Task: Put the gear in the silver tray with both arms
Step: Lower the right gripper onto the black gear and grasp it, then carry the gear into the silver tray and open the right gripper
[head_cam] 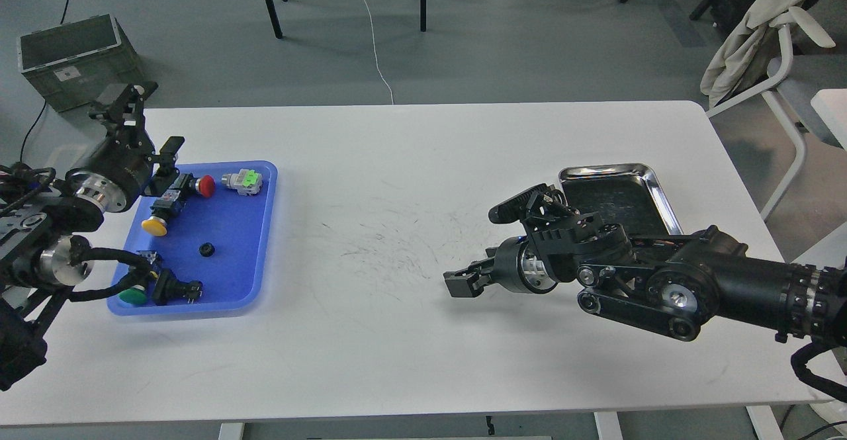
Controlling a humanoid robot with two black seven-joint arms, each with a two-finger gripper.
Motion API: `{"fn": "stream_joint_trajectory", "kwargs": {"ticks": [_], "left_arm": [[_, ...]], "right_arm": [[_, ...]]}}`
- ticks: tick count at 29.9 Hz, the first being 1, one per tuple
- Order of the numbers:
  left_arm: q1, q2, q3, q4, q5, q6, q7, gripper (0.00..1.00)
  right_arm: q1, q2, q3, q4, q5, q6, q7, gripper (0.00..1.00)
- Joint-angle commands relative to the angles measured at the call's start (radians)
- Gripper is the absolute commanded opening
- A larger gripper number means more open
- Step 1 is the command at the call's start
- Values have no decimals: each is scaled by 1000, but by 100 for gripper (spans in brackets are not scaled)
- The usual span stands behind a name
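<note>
1. Since the shiny rectangular silver tray [665, 203] shows only its dark reflective bottom and nothing lies in it, I judge that the task is at its beginning: no gear is placed yet.
2. The small black round gear [206, 249] lies inside the blue plastic tray [255, 274], at about 9 o'clock on the white table [410, 162]; the silver tray stands at about 3 o'clock, well apart from it.
3. Around the gear there are other parts: a red push button [206, 186], a yellow push button [154, 226], a green push button [134, 296], a grey switch with a green cap [243, 181] and a black connector block [173, 289]. None of them touches the gear.
4. The left gripper [149, 119] hovers over the far left corner of the blue tray, at about 11 o'clock from the gear. Its fingers stand spread and hold nothing.
5. The right gripper [493, 245] hangs over the bare middle of the table, just beside the near left corner of the silver tray and pointing to 9 o'clock. The claw looks released and empty.
6. What is left, as I judge: to take the gear from the blue tray, to bring it across the table, probably with a handover between the arms, and to put it down in the silver tray.
</note>
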Motion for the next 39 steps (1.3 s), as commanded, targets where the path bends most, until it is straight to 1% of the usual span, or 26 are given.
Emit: {"fn": "stream_joint_trajectory", "kwargs": {"ticks": [1,3,4,5,7,8,10,13,14,17,22,25,28,30,33,36,39], "left_arm": [[8,3,-3,0,0,0,-4,98],[9,6,-3,0,0,0,-4,98],[11,8,-1,0,0,0,-4,98],[11,11,-1,0,0,0,-4,98],[11,11,-1,0,0,0,-9,98],[11,11,-1,0,0,0,-10,98],[11,11,-1,0,0,0,-10,98],[12,12,-1,0,0,0,-10,98],[14,12,-1,0,0,0,-10,98],[18,18,-1,0,0,0,-10,98],[18,24,-1,0,0,0,-12,98],[18,26,-3,0,0,0,-12,98],[18,28,-4,0,0,0,-10,98],[17,29,-4,0,0,0,-12,98],[18,29,-4,0,0,0,-10,98],[17,29,-3,-1,0,0,-10,98],[17,29,-3,-1,0,0,-10,98]], "right_arm": [[4,6,-3,-11,-11,0,0,65],[10,4,-17,-9,-14,0,1,53],[16,3,-32,-9,-14,2,3,44],[24,1,-42,-11,-14,2,3,40],[32,1,-52,-11,-14,2,4,38],[32,0,-54,-11,-14,2,6,33],[32,-2,-56,-12,-14,3,9,19],[33,-3,-56,-12,-14,8,11,4],[33,-5,-56,-12,-14,8,11,2],[36,-11,-54,-8,-14,8,11,2],[96,-65,-33,18,-11,3,11,2],[131,-126,30,52,-6,2,11,2],[145,-229,125,96,0,3,14,2],[140,-314,173,98,0,0,29,2],[131,-410,196,74,-6,-18,79,2],[73,-438,184,-14,-9,-99,115,2],[-8,-431,178,-113,-8,-181,124,2]]}}
